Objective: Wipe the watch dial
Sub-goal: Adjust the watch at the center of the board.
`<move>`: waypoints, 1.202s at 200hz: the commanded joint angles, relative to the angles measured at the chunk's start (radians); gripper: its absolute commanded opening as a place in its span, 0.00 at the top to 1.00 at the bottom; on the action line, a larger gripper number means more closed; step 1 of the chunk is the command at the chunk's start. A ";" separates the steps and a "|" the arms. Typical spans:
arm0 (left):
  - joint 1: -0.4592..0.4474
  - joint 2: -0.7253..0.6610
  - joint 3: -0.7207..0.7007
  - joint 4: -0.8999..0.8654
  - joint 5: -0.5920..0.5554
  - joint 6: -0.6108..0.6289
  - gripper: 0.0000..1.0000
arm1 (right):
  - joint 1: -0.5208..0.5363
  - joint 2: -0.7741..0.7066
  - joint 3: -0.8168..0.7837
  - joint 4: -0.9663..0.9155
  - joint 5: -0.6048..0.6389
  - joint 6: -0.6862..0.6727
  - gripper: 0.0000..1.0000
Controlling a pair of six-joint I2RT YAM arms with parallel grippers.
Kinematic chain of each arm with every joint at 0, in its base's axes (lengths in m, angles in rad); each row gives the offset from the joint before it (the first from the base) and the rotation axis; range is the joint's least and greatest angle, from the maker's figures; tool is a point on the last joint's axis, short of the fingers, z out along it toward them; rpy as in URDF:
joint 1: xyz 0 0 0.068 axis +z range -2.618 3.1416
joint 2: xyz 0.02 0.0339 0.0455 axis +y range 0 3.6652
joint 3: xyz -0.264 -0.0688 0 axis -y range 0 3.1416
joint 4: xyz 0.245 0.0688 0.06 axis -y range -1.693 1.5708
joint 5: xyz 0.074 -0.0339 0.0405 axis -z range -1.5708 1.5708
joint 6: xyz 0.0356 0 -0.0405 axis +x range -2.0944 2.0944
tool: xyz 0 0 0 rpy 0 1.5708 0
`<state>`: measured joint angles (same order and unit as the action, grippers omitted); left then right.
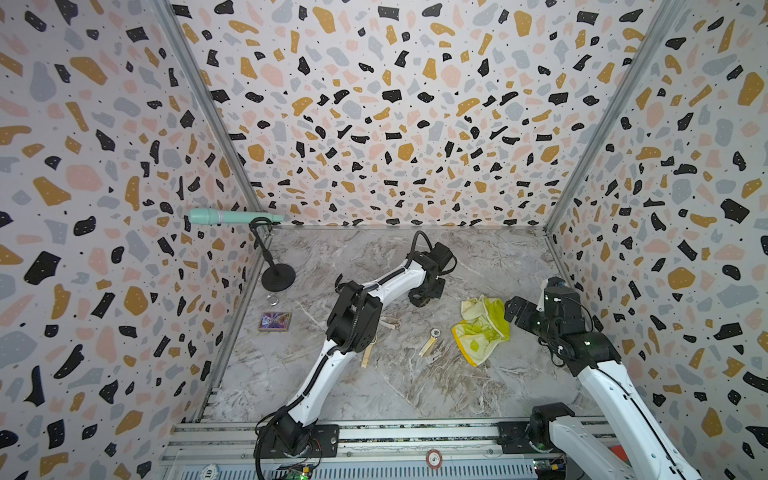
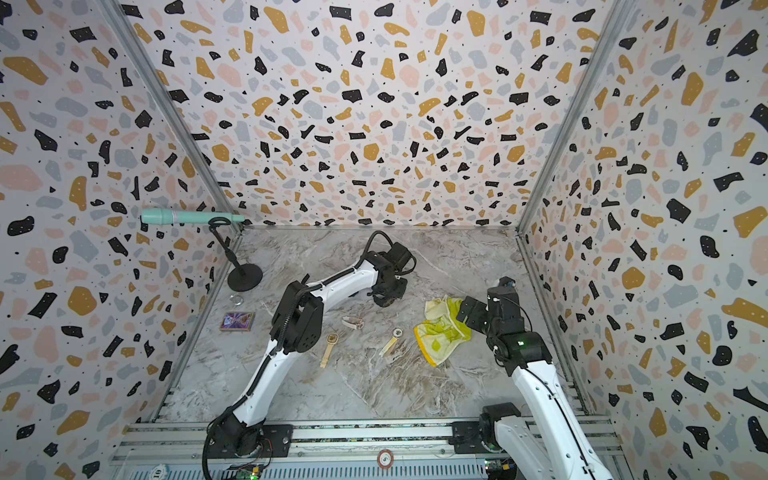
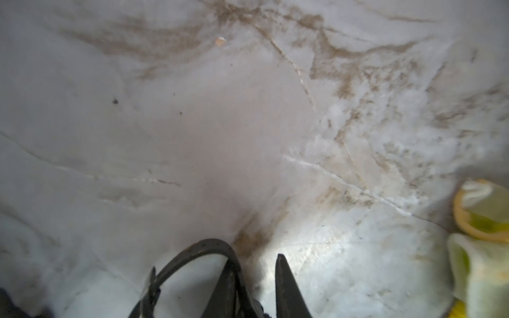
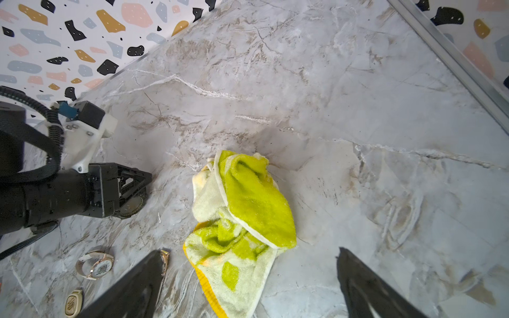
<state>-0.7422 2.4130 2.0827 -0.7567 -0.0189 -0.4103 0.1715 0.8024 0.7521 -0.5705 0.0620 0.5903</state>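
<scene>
The left gripper, nearly together over the black watch at the far middle of the desk, clamp not discernible, should pinch the strap only, leaving the dial clear for the cloth below the wide-apart right gripper.

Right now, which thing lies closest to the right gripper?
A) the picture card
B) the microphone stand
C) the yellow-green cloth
C: in the right wrist view the yellow-green cloth lies just ahead of the right gripper, whose jaws stand wide open. In a top view the picture card and the microphone stand are far off on the other side.
</scene>
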 commanded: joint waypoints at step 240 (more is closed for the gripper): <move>-0.049 -0.035 0.191 -0.233 -0.191 0.117 0.48 | 0.005 -0.025 -0.003 -0.057 -0.025 -0.018 0.01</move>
<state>-0.7887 2.3829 2.2818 -0.9680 -0.1436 -0.3542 0.1719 0.7746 0.7429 -0.6128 0.0441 0.5819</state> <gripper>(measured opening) 0.522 0.990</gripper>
